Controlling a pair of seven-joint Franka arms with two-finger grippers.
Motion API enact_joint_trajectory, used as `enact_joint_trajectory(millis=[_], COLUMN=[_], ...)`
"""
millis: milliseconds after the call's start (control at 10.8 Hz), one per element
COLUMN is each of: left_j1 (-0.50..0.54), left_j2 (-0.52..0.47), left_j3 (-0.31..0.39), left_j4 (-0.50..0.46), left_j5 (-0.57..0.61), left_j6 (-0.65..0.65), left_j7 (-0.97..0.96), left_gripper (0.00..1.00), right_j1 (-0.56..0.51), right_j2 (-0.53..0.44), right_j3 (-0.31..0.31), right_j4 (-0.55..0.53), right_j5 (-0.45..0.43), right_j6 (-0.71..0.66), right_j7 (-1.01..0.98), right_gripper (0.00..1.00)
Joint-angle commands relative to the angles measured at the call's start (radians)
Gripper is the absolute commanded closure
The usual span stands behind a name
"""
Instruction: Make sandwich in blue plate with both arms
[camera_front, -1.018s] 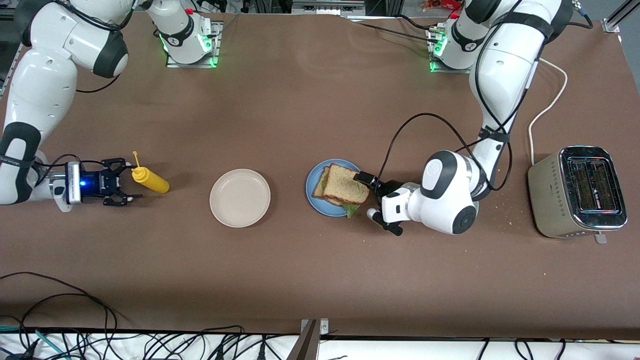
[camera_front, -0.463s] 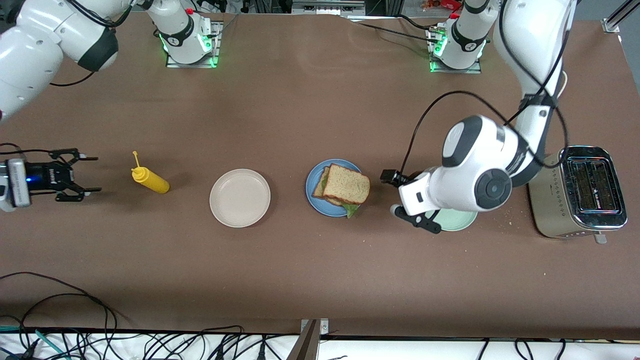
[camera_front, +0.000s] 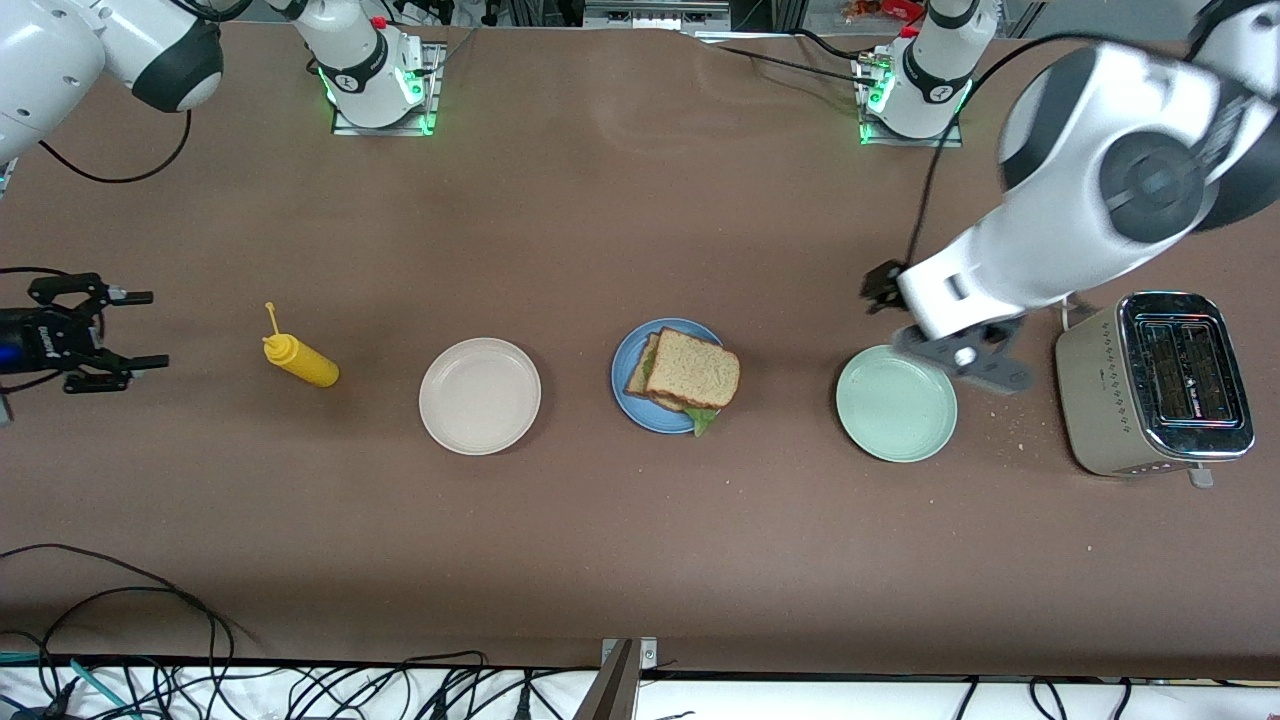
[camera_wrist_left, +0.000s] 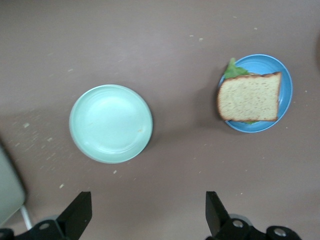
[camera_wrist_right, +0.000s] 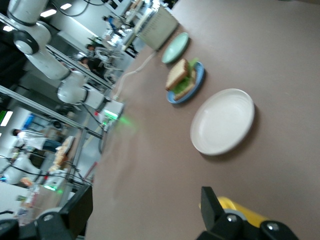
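Observation:
The sandwich (camera_front: 690, 372), two brown toast slices with green lettuce (camera_front: 706, 420) peeking out, lies on the blue plate (camera_front: 622, 385) mid-table. It also shows in the left wrist view as sandwich (camera_wrist_left: 249, 97) on blue plate (camera_wrist_left: 286, 82), and in the right wrist view as sandwich (camera_wrist_right: 181, 75). My left gripper (camera_front: 890, 315) hangs open and empty in the air over the pale green plate's edge, apart from the sandwich; its fingers (camera_wrist_left: 77, 215) stand wide over bare table. My right gripper (camera_front: 155, 330) is open and empty at the right arm's end of the table, away from the yellow bottle (camera_front: 300, 360).
A beige plate (camera_front: 480, 395) sits between the bottle and the blue plate. A pale green plate (camera_front: 897, 403) lies beside a metal toaster (camera_front: 1155, 395) at the left arm's end, with crumbs around. Cables run along the table's front edge.
My left arm lifted off the sandwich and swung up toward the toaster, uncovering the pale green plate. My right gripper drew back from the yellow bottle toward the table's end.

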Motion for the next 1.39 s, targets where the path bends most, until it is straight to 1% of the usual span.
enact_joint_trajectory(millis=[0, 93, 185, 278, 370, 555, 648, 740, 833, 1018, 1111, 1203, 1296], left_j1=[0.102, 0.105, 0.137, 0.160, 0.161, 0.161, 0.161, 0.162, 0.170, 0.168, 0.170, 0.170, 0.170], left_j2=[-0.231, -0.308, -0.377, -0.405, -0.414, -0.416, -0.416, -0.405, -0.401, -0.397, -0.397, -0.397, -0.396], left_j3=[0.013, 0.016, 0.015, 0.013, 0.013, 0.013, 0.010, 0.015, 0.015, 0.015, 0.015, 0.015, 0.015], left_j4=[-0.237, -0.323, -0.378, -0.393, -0.391, -0.382, -0.377, -0.364, -0.361, -0.358, -0.359, -0.358, -0.357], left_j5=[0.022, 0.033, 0.059, 0.049, 0.048, 0.047, 0.047, 0.039, 0.032, 0.032, 0.032, 0.032, 0.032], left_j6=[0.025, 0.054, 0.076, 0.084, 0.085, 0.087, 0.079, 0.078, 0.076, 0.074, 0.074, 0.076, 0.075], left_j7=[0.004, 0.001, -0.012, -0.043, -0.057, -0.059, -0.066, -0.104, -0.129, -0.131, -0.131, -0.131, -0.131], left_gripper=[0.00, 0.00, 0.00, 0.00, 0.00, 0.00, 0.00, 0.00, 0.00, 0.00, 0.00, 0.00, 0.00], right_j1=[-0.003, -0.005, -0.003, -0.005, -0.005, -0.005, -0.005, -0.003, -0.003, -0.003, -0.005, -0.003, -0.003], right_j2=[-0.018, -0.041, -0.078, -0.113, -0.144, -0.210, -0.253, -0.287, -0.331, -0.432, -0.475, -0.507, -0.540], right_j3=[0.239, 0.308, 0.368, 0.435, 0.482, 0.526, 0.543, 0.546, 0.581, 0.650, 0.687, 0.710, 0.741], right_j4=[-0.048, -0.089, -0.131, -0.178, -0.215, -0.226, -0.226, -0.225, -0.225, -0.225, -0.225, -0.223, -0.223], right_j5=[0.007, 0.019, 0.022, 0.023, 0.023, 0.019, 0.004, -0.035, -0.097, -0.314, -0.450, -0.582, -0.760], right_j6=[0.065, 0.109, 0.161, 0.213, 0.263, 0.333, 0.364, 0.387, 0.424, 0.500, 0.518, 0.522, 0.525], right_j7=[0.088, 0.112, 0.149, 0.181, 0.207, 0.323, 0.417, 0.498, 0.576, 0.765, 0.854, 0.922, 0.992], right_gripper=[0.04, 0.06, 0.06, 0.06, 0.06, 0.06, 0.06, 0.06, 0.06, 0.06, 0.06, 0.06, 0.06])
